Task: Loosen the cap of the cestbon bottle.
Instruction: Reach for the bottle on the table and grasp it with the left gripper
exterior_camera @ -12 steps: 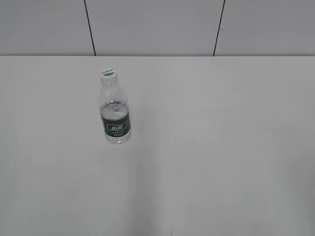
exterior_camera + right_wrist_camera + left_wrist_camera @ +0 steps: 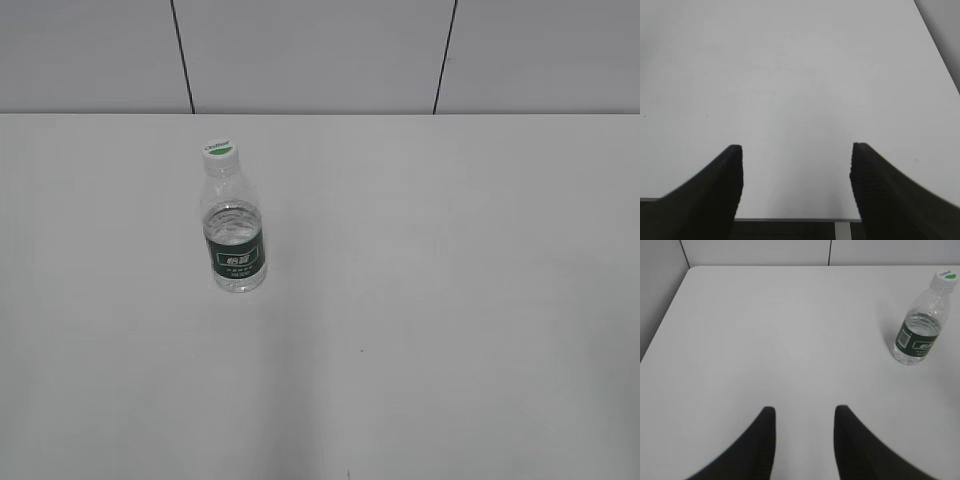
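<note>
The cestbon bottle (image 2: 235, 235) stands upright on the white table, left of the middle in the exterior view, clear with a dark green label. Its white cap (image 2: 220, 152) with a green mark sits on top. The bottle also shows in the left wrist view (image 2: 919, 332), far right, with its cap (image 2: 945, 278). My left gripper (image 2: 804, 412) is open and empty, well to the left of and nearer than the bottle. My right gripper (image 2: 796, 150) is open and empty over bare table near the front edge. Neither gripper shows in the exterior view.
The white table (image 2: 430, 300) runs back to a grey panelled wall (image 2: 320, 55). The table's left edge shows in the left wrist view (image 2: 665, 322), its right edge in the right wrist view (image 2: 940, 55), and its front edge (image 2: 790, 219) below the right jaws.
</note>
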Available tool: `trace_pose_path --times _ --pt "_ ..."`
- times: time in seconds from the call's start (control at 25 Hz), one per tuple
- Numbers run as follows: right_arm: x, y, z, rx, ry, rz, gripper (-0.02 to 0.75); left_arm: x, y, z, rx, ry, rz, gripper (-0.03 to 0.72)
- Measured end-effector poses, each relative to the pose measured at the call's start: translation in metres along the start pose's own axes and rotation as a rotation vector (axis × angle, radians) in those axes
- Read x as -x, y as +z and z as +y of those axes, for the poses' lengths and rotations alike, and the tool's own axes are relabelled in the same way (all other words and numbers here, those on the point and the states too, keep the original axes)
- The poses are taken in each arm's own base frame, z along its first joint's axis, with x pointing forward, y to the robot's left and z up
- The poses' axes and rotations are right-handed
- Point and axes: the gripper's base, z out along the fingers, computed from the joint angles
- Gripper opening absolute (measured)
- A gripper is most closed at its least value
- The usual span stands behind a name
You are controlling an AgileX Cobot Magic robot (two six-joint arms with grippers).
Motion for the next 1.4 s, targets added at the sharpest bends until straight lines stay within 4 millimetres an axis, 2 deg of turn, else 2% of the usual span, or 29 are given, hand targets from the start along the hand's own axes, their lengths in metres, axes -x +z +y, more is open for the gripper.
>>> trace_pose_path --times 0.56,0.72,0.8,0.96,1.16,1.28,1.36,1.4 --pt "0.000 0.000 0.000 0.000 0.000 0.000 0.519 0.003 -0.002 0.000 0.000 0.000 -0.020 0.240" --pt "0.000 0.000 0.000 0.000 0.000 0.000 0.519 0.032 -0.011 -0.001 -0.004 0.000 -0.246 0.241" --pt "0.000 0.000 0.000 0.000 0.000 0.000 0.519 0.049 -0.005 -0.001 -0.006 0.000 -0.325 0.241" --pt "0.000 0.000 0.000 0.000 0.000 0.000 0.519 0.081 0.030 -0.001 -0.003 0.017 -0.343 0.241" --pt "0.000 0.000 0.000 0.000 0.000 0.000 0.519 0.107 0.095 -0.002 0.000 0.048 -0.295 0.241" --pt "0.000 0.000 0.000 0.000 0.000 0.000 0.519 0.111 0.138 -0.002 0.002 0.049 -0.277 0.241" --pt "0.000 0.000 0.000 0.000 0.000 0.000 0.519 0.105 0.173 -0.002 0.002 0.041 -0.261 0.241" --pt "0.000 0.000 0.000 0.000 0.000 0.000 0.519 0.101 0.184 -0.002 0.003 0.041 -0.253 0.241"
